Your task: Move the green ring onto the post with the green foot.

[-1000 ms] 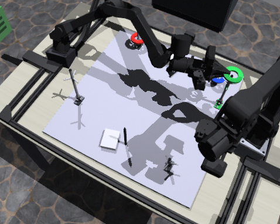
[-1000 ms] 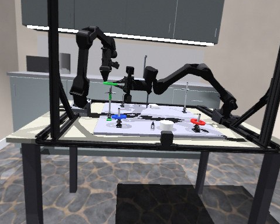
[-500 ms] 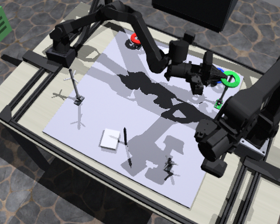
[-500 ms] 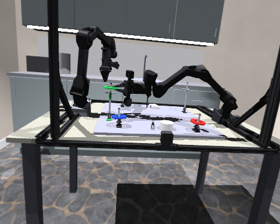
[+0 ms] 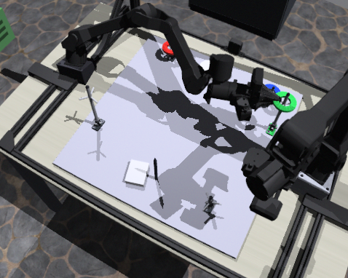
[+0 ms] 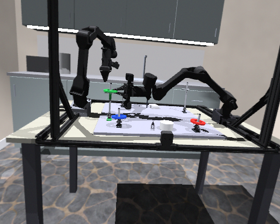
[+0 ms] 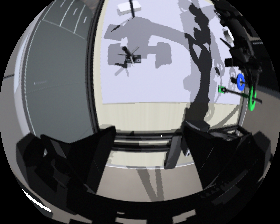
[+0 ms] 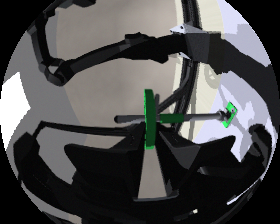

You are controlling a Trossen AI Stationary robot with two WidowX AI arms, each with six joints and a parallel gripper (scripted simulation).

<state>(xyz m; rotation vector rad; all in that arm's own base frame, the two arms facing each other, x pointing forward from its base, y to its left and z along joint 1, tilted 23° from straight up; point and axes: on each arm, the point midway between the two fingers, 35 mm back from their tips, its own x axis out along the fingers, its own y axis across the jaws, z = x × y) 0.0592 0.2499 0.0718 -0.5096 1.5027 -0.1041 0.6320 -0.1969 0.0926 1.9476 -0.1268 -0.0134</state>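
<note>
The green ring (image 5: 285, 101) is around the upper part of the thin post (image 5: 279, 113) with the green foot (image 5: 269, 128), and the post's tip sticks up through the hole. My right gripper (image 5: 276, 97) reaches in level from the side and is shut on the ring's rim. In the exterior view the ring (image 6: 110, 91) lies level, high above the foot (image 6: 109, 118). The right wrist view shows the ring edge-on (image 8: 149, 122) between my fingers, with the post (image 8: 181, 118) through it. I cannot tell whether it rests on the pins. My left gripper (image 6: 104, 78) is open and empty, well away from the post.
A blue ring (image 5: 270, 86) sits on a low post right behind the green one. A red ring (image 5: 166, 48) is at the far side. A white cylinder (image 6: 166, 125), a tall grey post (image 5: 93, 106), a white block (image 5: 137, 172), a black rod (image 5: 156, 170) and a small dark stand (image 5: 210, 203) stand on the mat.
</note>
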